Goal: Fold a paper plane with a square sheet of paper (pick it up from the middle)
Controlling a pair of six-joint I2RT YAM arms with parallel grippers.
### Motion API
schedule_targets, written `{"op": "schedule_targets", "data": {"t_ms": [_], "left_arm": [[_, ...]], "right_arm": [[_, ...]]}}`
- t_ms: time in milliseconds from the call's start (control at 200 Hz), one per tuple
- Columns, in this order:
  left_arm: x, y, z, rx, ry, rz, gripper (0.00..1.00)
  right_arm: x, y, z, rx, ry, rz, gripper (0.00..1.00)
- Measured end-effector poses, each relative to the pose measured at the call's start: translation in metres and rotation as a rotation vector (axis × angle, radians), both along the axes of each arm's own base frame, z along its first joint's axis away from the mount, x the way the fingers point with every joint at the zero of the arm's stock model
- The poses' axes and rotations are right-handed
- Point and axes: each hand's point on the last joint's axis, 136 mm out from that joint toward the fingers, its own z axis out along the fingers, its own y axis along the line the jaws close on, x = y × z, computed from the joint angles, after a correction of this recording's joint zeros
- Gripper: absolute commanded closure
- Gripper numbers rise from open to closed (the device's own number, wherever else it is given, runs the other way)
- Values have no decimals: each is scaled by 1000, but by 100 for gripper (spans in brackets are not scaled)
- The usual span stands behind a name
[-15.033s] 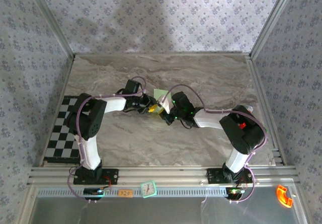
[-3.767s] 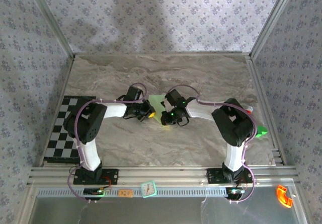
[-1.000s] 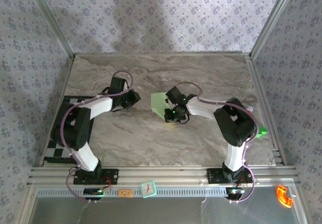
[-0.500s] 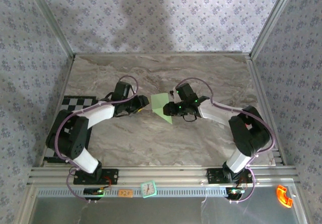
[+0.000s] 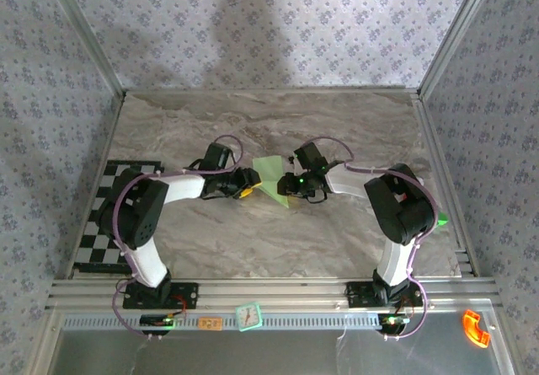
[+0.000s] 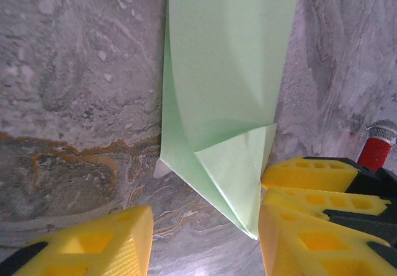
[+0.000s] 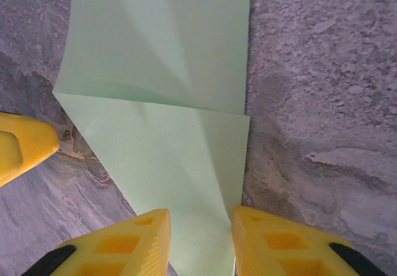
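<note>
Paper sheet (image 7: 161, 102), straddled by part-open L pincer (image 6: 205, 226), R pincer (image 7: 200, 226)

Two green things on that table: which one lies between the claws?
The pale green creased paper sheet in the middle, flanked by the left claw and right claw. The small bright green block sits apart near the right edge of the table.

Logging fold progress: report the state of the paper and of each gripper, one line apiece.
square sheet of paper: partly folded, creased into a point, lying on the table.
left gripper: open, fingers either side of the sheet's pointed corner.
right gripper: open, fingers straddling the sheet's narrow end.
</note>
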Motion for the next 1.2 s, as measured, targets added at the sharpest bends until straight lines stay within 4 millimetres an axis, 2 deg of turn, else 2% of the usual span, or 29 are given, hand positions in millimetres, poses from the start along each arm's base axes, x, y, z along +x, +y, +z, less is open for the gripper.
{"op": "schedule_targets", "data": {"t_ms": [360,555,714,849,1199], "left_arm": [[11,-10,0,-26,8,9,61],[14,-11,-12,-27,35,25,67],[20,-17,-9,-54,29,26,72],[25,-21,-5,-99,27,28,72],[35,-10,-8,-178,62,13,72]], "right_arm": [[2,-3,-2,-2,19,-9,67],[2,-3,-3,0,21,-10,67],[2,-3,-3,-1,22,-10,69],[2,-4,-4,-3,31,-11,69],[2,-4,-4,1,38,-10,69]]}}
